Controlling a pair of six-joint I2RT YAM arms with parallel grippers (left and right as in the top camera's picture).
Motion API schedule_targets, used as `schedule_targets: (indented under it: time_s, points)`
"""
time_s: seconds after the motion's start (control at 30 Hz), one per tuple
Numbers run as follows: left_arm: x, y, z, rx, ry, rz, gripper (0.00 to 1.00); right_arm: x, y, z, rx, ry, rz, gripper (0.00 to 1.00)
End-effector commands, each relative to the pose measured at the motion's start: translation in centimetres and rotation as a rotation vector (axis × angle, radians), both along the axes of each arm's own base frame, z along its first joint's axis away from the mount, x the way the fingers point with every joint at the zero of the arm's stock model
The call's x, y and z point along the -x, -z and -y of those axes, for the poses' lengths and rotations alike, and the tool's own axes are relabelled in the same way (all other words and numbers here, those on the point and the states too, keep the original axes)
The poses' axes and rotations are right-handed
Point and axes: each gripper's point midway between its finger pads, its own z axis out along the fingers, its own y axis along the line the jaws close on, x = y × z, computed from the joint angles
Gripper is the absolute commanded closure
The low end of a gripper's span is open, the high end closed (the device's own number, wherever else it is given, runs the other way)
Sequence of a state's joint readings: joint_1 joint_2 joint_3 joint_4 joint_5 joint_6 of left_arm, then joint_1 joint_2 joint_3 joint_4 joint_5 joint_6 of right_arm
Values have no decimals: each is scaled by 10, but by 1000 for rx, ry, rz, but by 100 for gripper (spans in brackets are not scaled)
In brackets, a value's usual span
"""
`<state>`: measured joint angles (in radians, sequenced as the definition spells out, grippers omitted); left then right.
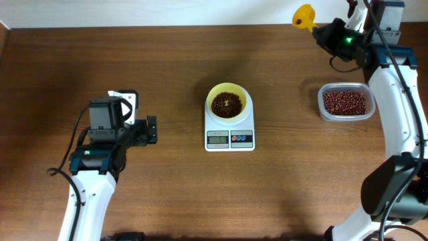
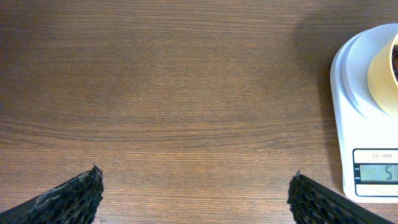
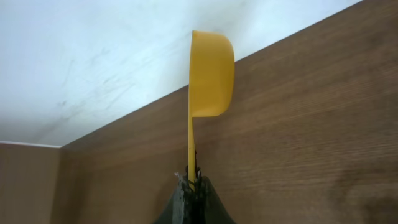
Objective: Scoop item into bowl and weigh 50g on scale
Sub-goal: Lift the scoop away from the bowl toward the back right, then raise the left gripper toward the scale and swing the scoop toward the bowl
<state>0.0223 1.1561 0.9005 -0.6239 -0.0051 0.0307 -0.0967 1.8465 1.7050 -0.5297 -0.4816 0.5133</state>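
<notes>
Table (image 1: 134,60): scale (image 1: 229,138) at centre. Left gripper (image 2: 196,199) left of scale, jaws wide apart, empty. Container (image 1: 322,107) right of scale, beans (image 1: 344,102) inside. Bowl (image 1: 227,85) on scale, more beans inside. Right gripper (image 3: 189,185) at far right edge, jaws clamped on scoop (image 3: 210,68) handle.

A small round pale yellow plastic bowl (image 1: 228,86) of dark reddish-brown beans (image 1: 227,105) sits on the white rectangular scale (image 1: 229,127). Far right, the right gripper (image 1: 319,27) clamps a yellow plastic scoop (image 1: 304,14).
</notes>
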Motion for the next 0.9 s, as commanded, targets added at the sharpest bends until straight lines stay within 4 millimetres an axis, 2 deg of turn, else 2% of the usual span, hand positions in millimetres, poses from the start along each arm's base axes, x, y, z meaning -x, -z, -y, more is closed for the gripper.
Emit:
schedule_targets:
  time_s: [0.0,0.23,0.27,0.3,0.4,0.47,0.57,0.6,0.63,0.67,0.7,0.77,0.8,0.87]
  points:
    - [0,3,-3,-13,0,-7,1,-3,-13,15,62,80,32,96]
    - [0,3,-3,-15,-1,-7,1,-7,-18,21,63,90,55,96]
    - [0,2,-8,-48,-8,-8,1,-6,-18,19,64,74,60,96]
    - [1,2,-14,-77,-28,-10,1,-5,-19,14,46,49,62,96]
    - [1,2,-14,-74,-26,-10,1,0,-23,-1,20,-45,83,96]
    - [-5,-2,4,28,9,21,1,6,-31,-19,66,-219,169,96]
    - [-27,-39,45,198,183,172,1,8,-32,-20,68,-234,178,96]
    - [-30,-75,67,281,309,237,1,10,-34,-25,48,-258,183,96]
    - [-20,-105,91,324,517,299,1,12,-35,-28,35,-274,185,96]
    - [-4,-133,105,365,675,335,1,12,-36,-29,30,-280,187,96]
    - [15,-138,110,382,723,273,1,12,-36,-29,30,-280,188,96]
    - [54,-102,122,372,745,24,1,12,-36,-29,31,-280,189,96]
    - [67,-87,132,359,770,-69,1,12,-37,-29,31,-281,192,96]
    - [71,-70,140,257,799,-140,1,11,-38,-29,33,-281,199,96]
